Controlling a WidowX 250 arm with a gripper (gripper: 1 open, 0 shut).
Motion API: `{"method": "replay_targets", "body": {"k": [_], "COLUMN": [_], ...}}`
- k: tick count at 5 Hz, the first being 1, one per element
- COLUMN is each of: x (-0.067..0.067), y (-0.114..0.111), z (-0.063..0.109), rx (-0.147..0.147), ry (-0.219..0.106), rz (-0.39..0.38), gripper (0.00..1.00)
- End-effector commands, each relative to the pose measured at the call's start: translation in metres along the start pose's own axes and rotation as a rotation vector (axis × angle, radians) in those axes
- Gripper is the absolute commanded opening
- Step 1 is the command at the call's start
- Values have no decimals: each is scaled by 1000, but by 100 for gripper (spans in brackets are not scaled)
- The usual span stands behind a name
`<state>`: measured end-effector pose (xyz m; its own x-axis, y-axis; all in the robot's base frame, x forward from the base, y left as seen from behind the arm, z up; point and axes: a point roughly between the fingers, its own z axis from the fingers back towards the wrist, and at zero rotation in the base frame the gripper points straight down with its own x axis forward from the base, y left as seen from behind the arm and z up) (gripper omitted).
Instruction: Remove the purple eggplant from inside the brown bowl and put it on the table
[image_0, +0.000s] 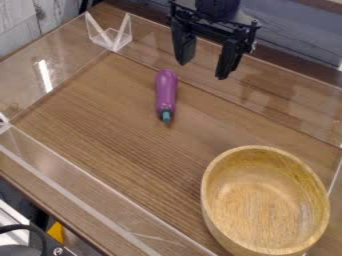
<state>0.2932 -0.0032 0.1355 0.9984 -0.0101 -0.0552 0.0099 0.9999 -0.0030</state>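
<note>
seen from the single camera view, the purple eggplant (166, 94) lies flat on the bare wood-grain desk (107, 150), its teal stem cap pointing toward the camera, well apart from the brown bowl (265, 205), which sits empty at the near right corner. the end effector (210, 55) hangs above the far side of the desk, just beyond and to the right of the eggplant, pointing down with its dark fingers spread and nothing between them. judged from how things lie, the eggplant is already out of the bowl and resting where the task wants it, and the spread fingers clear of it suggest a release with no grip left to undo. low clear acrylic walls (110, 33) border the surface.
</note>
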Motion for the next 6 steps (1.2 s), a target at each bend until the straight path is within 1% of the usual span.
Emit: {"method": "replay_targets", "body": {"k": [1,2,3,4,5,6], "x": [-6,0,7,5,-1,3], "y": [3,14,19,37,58,73], "z": [-5,-17,-27,-33,-38,-36], "rx": [5,20,36,56,70,77], "ry": [8,-14,-26,-40,-57,-74], "rz": [-2,32,59,58,48,36], "gripper": [100,100,100,100,100,100]}}
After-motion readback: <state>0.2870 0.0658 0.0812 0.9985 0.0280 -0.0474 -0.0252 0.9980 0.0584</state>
